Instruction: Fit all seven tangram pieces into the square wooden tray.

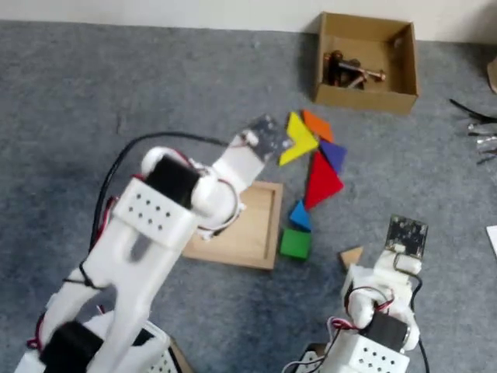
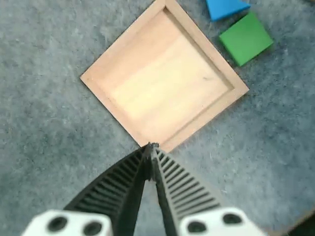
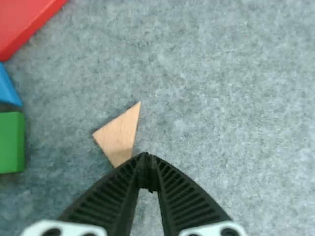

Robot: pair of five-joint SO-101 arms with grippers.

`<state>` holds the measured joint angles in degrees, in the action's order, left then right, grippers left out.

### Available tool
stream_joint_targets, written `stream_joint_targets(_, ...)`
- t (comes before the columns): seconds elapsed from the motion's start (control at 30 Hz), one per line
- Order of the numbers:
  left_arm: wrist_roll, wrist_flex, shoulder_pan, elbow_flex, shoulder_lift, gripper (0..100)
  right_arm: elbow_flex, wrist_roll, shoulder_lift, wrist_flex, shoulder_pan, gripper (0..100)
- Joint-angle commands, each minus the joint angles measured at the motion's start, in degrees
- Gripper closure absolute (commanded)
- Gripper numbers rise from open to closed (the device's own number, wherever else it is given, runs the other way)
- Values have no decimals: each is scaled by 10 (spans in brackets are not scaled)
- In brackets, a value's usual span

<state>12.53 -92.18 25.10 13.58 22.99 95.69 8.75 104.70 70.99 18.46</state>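
Left claw (image 2: pixel 150 149) clenched at the wooden tray (image 2: pixel 162 78) corner, right claw (image 3: pixel 146 158) clenched by the wooden triangle (image 3: pixel 119 135), grey carpet (image 3: pixel 236 73) underneath

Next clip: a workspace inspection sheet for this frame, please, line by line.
Surface: grey carpet.
Job's things: wooden tray holds no pieces; yellow piece, orange piece, purple piece, red piece, blue piece, green piece and plain wood triangle all lie outside it.
Clutter: cardboard box holding small items.
Tools: left tool shut, in line with a tray corner; right tool shut, beside the plain wood triangle.
Cables: arm wires; loose cables at the right edge.
Surroundings: pale wall.
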Motion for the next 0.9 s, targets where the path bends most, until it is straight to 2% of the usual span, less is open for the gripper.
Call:
stream_joint_targets(0.0,-3,97,-39,115,78,995,86,-4,3,3,7,993)
stream_joint_targets(0.27,-4,190,-142,298,233,993,86,-4,3,3,7,993)
stream_joint_targets(0.57,-4,195,-227,492,422,993,86,-4,3,3,7,993)
stream_joint_targets(0.87,-6,194,-304,614,569,995,86,-4,3,3,7,993)
